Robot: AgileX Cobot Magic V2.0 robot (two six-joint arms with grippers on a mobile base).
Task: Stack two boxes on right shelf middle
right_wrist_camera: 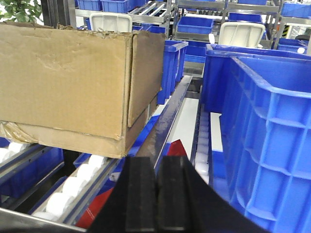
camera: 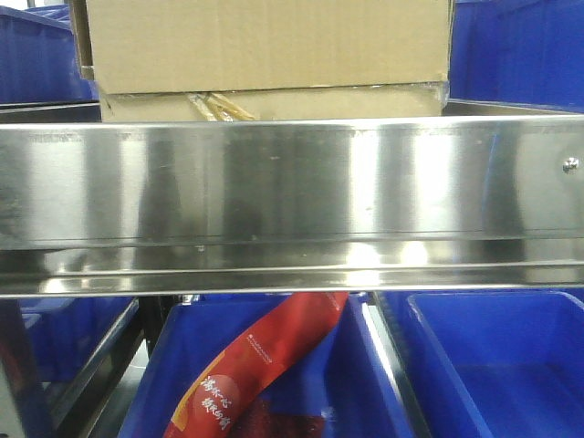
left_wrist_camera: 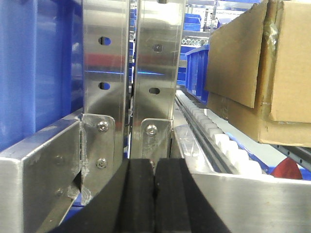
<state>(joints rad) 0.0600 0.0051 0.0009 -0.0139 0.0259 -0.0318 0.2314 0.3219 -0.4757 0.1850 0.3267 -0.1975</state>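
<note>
Only one box sits on the right shelf middle [camera: 292, 182]; your fingers [left_wrist_camera: 154, 194] are clenched empty on both arms, so the job doesn't look done.

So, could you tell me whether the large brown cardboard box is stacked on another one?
Not stacked: large brown cardboard box sits alone, its flaps folded down.

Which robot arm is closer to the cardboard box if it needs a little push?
Probably the right. Its shut claw sits near the box with open rollers between. The left claw, also shut, faces a steel post, the box off to its side.
</note>
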